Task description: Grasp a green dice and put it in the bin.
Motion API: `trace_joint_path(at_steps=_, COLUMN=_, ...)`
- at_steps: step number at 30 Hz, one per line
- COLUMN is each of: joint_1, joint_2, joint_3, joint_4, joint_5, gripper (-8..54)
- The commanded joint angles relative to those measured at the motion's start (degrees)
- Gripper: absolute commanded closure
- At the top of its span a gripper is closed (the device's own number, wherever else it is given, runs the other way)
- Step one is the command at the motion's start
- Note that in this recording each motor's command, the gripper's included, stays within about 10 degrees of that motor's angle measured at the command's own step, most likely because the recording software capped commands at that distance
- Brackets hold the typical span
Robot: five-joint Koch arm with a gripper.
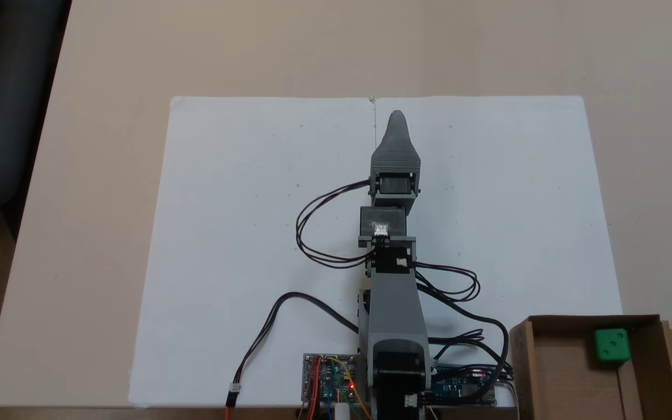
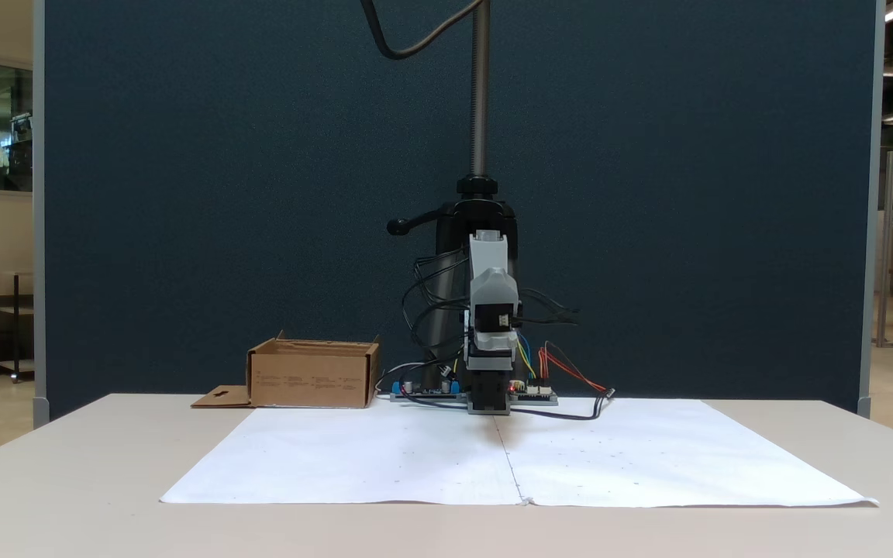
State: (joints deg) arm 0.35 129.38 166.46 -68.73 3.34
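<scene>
Inside the bin (image 1: 552, 373) lies the green dice (image 1: 611, 345); claw (image 1: 396, 118) over white paper (image 1: 242, 233), jaws' state unclear.

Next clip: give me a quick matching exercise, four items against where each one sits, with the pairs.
Items:
1. green dice
2. bin
3. pincer
4. white paper

Places:
A. spread flat on the table
B. beside the arm's base, at the paper's corner
C. inside the cardboard box
D. over the paper's centre crease, far from the base

Pairs: 1-C, 2-B, 3-D, 4-A
</scene>
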Motion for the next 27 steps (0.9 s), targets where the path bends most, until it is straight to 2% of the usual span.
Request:
trace_joint_path(at_steps=1, joint_1=0.8, joint_2=6.7, joint_3=0.6, joint_4=-9.4, joint_5=-2.5, gripper=2.9)
trace_joint_path(at_steps=15, joint_1=0.8, joint_2=6.5, joint_3=12.9, joint_4=-31.9, joint_5=-2.5, gripper=-0.2)
trace_joint_path(at_steps=27, joint_1=0.6, joint_2=6.3, joint_3=12.9, joint_4=-31.4, joint_5=-2.5, gripper=-0.1)
